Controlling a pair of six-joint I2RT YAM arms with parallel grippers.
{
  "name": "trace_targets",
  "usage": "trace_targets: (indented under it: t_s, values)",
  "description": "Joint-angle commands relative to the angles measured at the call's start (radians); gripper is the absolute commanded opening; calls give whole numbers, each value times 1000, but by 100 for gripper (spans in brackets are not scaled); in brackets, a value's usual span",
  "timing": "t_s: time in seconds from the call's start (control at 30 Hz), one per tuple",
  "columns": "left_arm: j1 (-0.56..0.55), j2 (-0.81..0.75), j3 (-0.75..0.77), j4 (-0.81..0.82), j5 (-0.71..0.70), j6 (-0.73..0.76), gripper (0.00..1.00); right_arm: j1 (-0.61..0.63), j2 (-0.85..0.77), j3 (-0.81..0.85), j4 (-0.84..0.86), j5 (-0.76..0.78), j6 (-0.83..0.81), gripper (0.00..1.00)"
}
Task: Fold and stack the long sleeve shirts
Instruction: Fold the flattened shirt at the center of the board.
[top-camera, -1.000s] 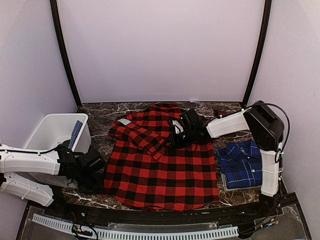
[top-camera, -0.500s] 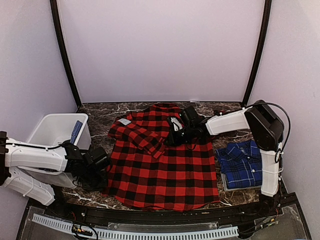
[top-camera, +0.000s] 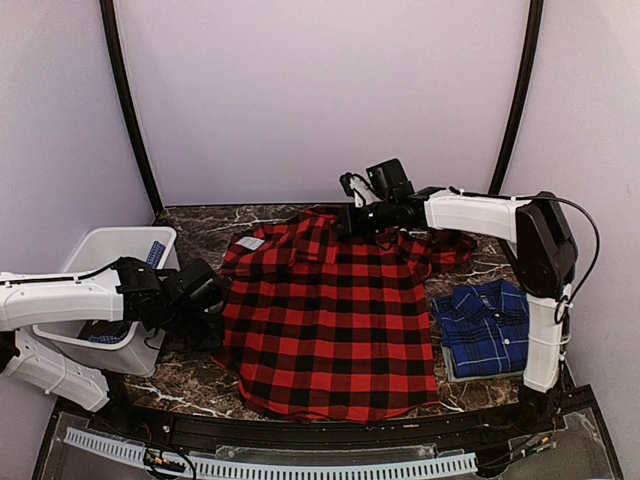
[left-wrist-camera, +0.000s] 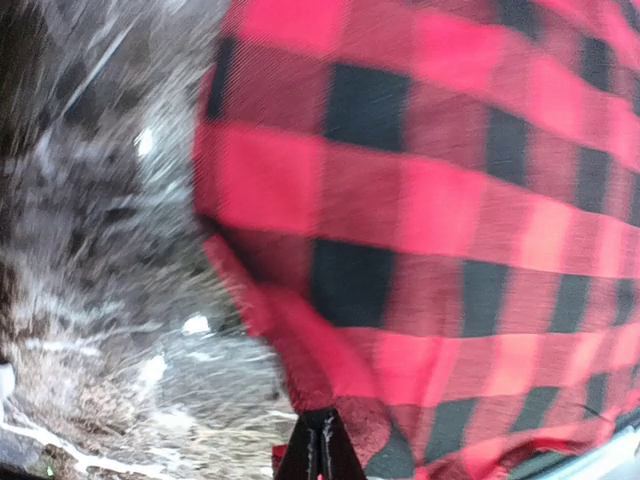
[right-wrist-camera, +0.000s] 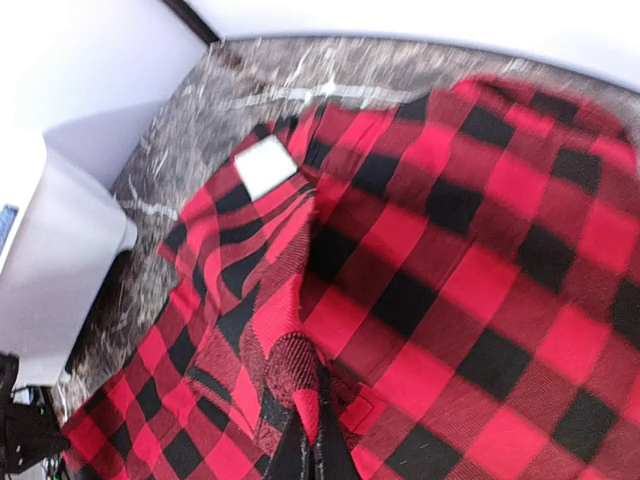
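The red-and-black checked long sleeve shirt lies spread over the middle of the marble table, with a white label near its collar. My right gripper is raised over the collar end, shut on a pinched fold of the red fabric. My left gripper is shut on the shirt's left edge, which hangs lifted off the table. The blue-and-navy plaid shirt lies folded at the right, apart from both grippers.
A white bin stands at the left beside my left arm, with a blue patterned piece sticking out of it. The back wall is close behind the right gripper. The table's front rail runs along the near edge.
Both grippers have shut on the red shirt. The right one rose and moved back toward the wall with the fabric. The left one shifted right and lifted the shirt's left edge.
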Motion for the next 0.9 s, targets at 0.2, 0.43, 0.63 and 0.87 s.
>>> trace_targets:
  t_s: [0.2,0.43,0.63,0.87]
  values:
    - [-61,51,174,56,95,277,0,-140,-84,113,-81,70,-73,0]
    - [-109,181,290,86,209,425,0,-211,-179,60,-93,129,-93,0]
    - [-122,282,340,78,275,490,0,-257,-277,4,-119,207,-117,0]
    - [-127,341,367,95,348,527,0,-275,-367,-62,-129,285,-138,0]
